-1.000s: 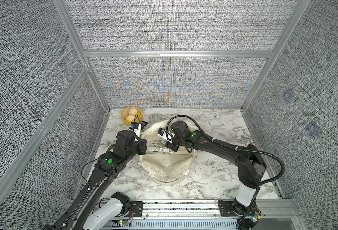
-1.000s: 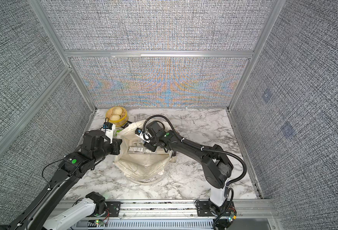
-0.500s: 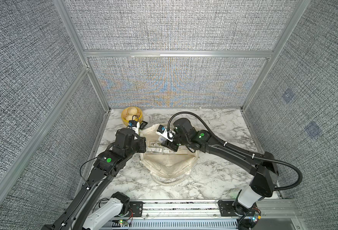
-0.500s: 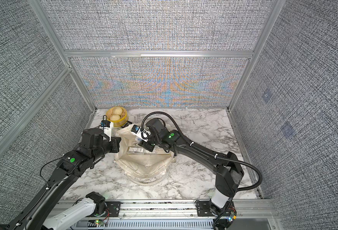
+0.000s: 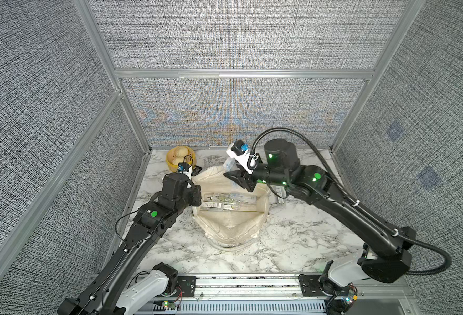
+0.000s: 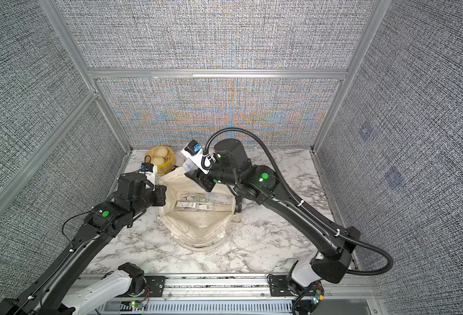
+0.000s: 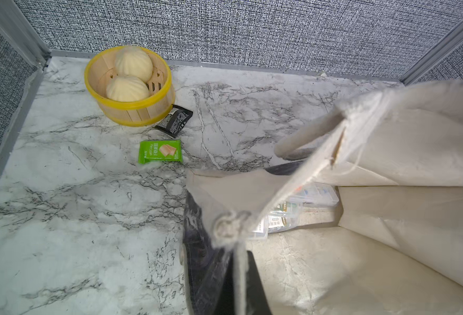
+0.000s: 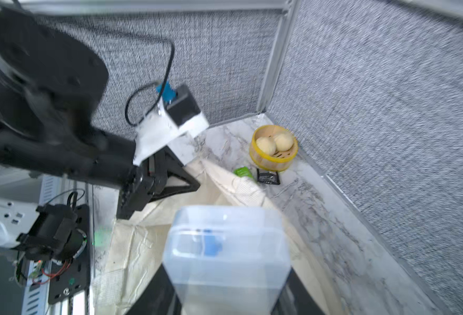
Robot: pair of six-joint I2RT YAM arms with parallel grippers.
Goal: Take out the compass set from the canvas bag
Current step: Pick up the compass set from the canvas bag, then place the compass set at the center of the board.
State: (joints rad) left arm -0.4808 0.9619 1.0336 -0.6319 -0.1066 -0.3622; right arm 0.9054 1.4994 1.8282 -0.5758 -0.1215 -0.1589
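The right fingers [image 8: 154,297], clamped on either side of the translucent rectangular plastic compass-set case [image 8: 225,245], hold it above the 12 o'clock rim of the floppy cream canvas bag [image 5: 233,226]; a blue part shows inside the case. The left fingers [image 7: 255,289], closed on the bag's rim at 9 o'clock, hold the mouth open. Flat clear packets [image 5: 225,201] lie inside the bag. Judged best practice: carry the case level to bare marble table [image 5: 293,237] at 3 o'clock, away from the yellow round basket [image 5: 180,159] at 11 o'clock, and release it only once it rests.
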